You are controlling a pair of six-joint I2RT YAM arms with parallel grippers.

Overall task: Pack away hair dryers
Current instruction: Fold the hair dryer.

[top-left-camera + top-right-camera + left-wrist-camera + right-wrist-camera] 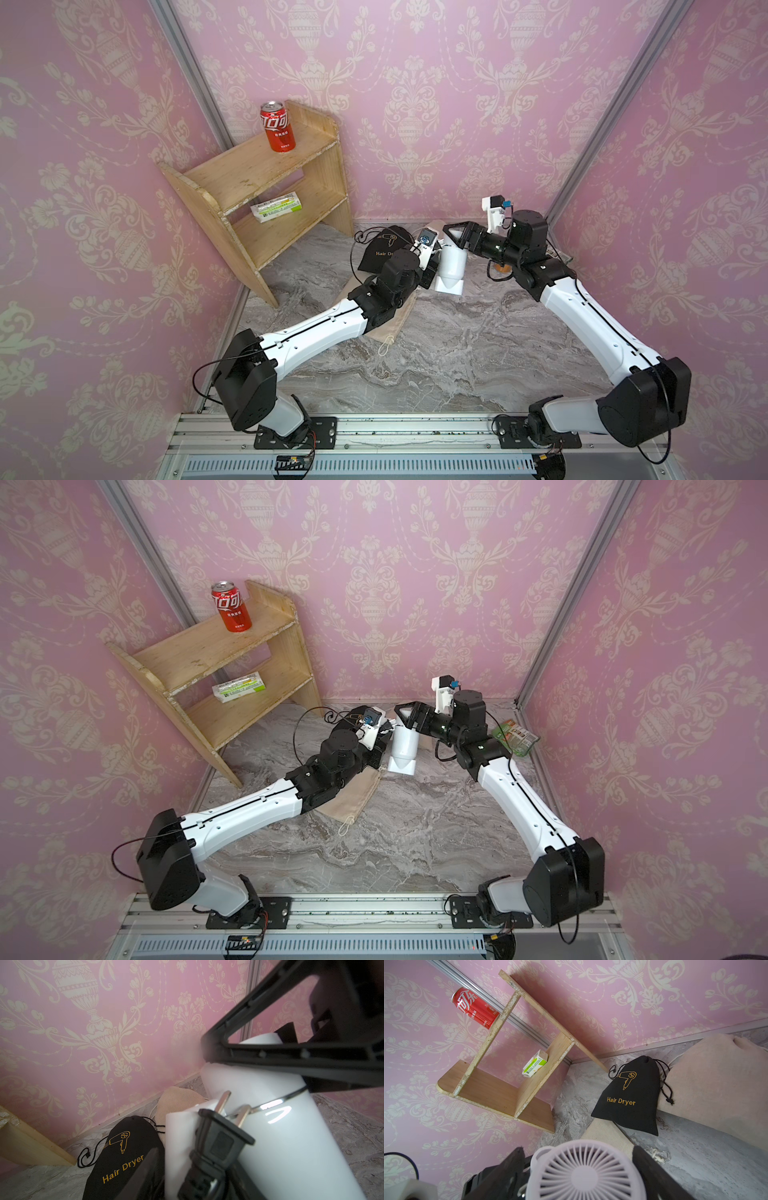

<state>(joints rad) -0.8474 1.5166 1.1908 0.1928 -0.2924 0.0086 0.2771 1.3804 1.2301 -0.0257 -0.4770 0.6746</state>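
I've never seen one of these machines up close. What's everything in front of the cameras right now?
hair dryer: one, white, back centre of the table, between the two arms
plug: one, black, beside the dryer's handle
black pouch: one, printed "Hair Dryer", lying between shelf and dryer
flat beige pouch: one, on the table under the left arm
bulging beige pouch: one, by the back wall
shelf: one, wooden, back left corner
can: one, red, top shelf
box: one, green and white, lower shelf
packet: one, green, by the right wall
table: one, grey marble
left gripper: black, jaws shut on the dryer's handle end
right gripper: black, jaws either side of the dryer's rear end
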